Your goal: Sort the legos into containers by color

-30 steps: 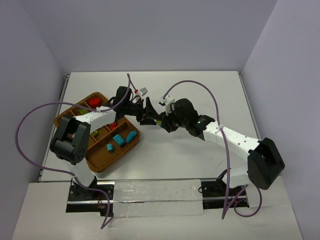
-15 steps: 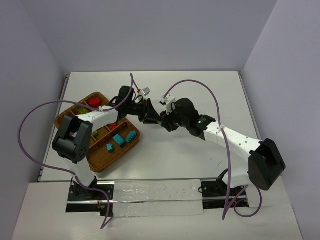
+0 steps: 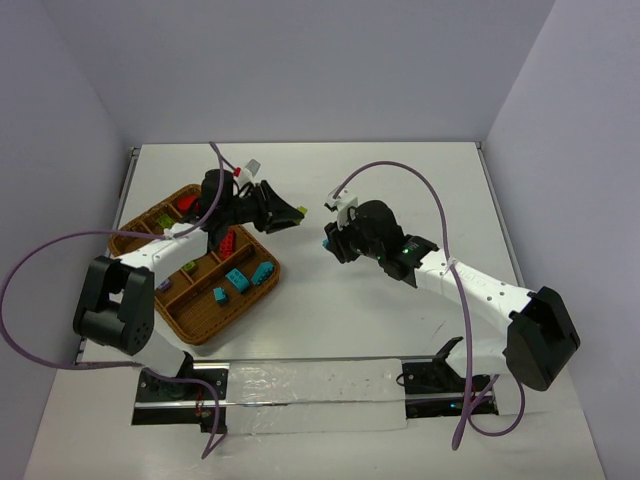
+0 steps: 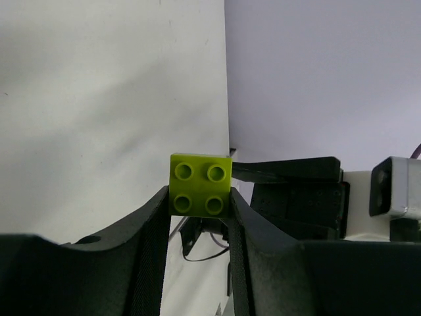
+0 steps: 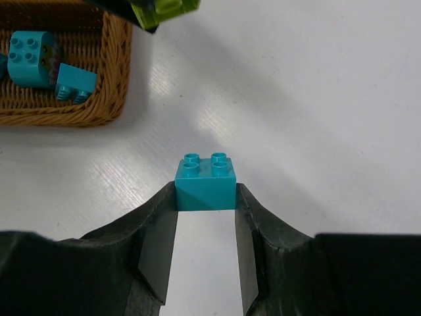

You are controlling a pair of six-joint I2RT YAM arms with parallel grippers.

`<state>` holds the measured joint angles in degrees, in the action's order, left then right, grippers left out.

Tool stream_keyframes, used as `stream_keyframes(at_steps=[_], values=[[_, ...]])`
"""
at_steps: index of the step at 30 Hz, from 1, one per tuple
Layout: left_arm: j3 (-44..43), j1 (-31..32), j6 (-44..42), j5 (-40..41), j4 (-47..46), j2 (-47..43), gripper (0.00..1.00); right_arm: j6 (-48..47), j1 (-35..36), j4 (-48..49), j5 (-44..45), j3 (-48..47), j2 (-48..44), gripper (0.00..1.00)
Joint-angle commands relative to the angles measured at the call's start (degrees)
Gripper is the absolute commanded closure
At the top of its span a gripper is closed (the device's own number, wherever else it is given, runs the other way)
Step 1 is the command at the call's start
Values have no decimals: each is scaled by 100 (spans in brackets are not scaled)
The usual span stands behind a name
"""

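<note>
My left gripper (image 3: 292,213) is shut on a lime-green lego (image 3: 299,211), held in the air just right of the wicker tray's far corner. In the left wrist view that green lego (image 4: 200,185) sits studs toward the camera between the fingertips of the left gripper (image 4: 198,199). About a hand's width to the right, my right gripper (image 3: 329,242) is shut on a teal lego (image 5: 205,183), clamped by its sides above bare table. The right wrist view catches the green lego (image 5: 164,9) at its top edge. The containers are compartments of the brown tray (image 3: 205,330).
The tray holds red legos (image 3: 188,204), green ones (image 3: 162,221), teal ones (image 3: 237,280) and a purple one (image 3: 163,285). Its near corner (image 5: 99,113) with two teal legos (image 5: 29,49) shows in the right wrist view. Purple cables loop over both arms.
The left gripper closed on the green lego and drew back left toward the tray. The two grippers, close together before, now stand apart, and the right still holds the teal lego.
</note>
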<state>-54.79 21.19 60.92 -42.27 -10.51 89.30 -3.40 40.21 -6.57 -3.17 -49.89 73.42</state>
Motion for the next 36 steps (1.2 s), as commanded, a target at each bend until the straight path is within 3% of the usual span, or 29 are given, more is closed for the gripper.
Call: stream_keyframes(at_steps=[1,4,5,6,9,13,26,30,33,36], values=[[-434,-244,-622,402,941,-430,100,-72,-14,216,143,-67,-196,100],[-732,-815,-1314,1354,2664,-797,100,-64,-13,130,177,-143,-188,100],[-741,-1042,-1325,1403,2721,-807,100,-65,-13,129,194,-144,-188,100],[-896,-1411,-1454,2396,3785,-994,100,-71,-19,109,201,-157,-201,100],[-1170,-2588,-1613,3438,5025,-1131,100,-47,-22,195,213,-111,-239,100],[-1087,-3289,-1797,3739,5165,-1287,100,54,-13,331,24,-140,-125,100],[-1306,-3455,-2172,4192,4980,-158,99,548,813,165,-605,-1213,691,100],[-1350,-3464,-2189,4195,4918,45,89,665,1239,147,-819,-1637,1190,99],[-1390,-3464,-2222,4192,4968,203,74,683,1551,127,-826,-1956,1577,99],[-1323,-3464,-2248,4192,4947,214,43,809,1740,203,-960,-2224,1938,98]])
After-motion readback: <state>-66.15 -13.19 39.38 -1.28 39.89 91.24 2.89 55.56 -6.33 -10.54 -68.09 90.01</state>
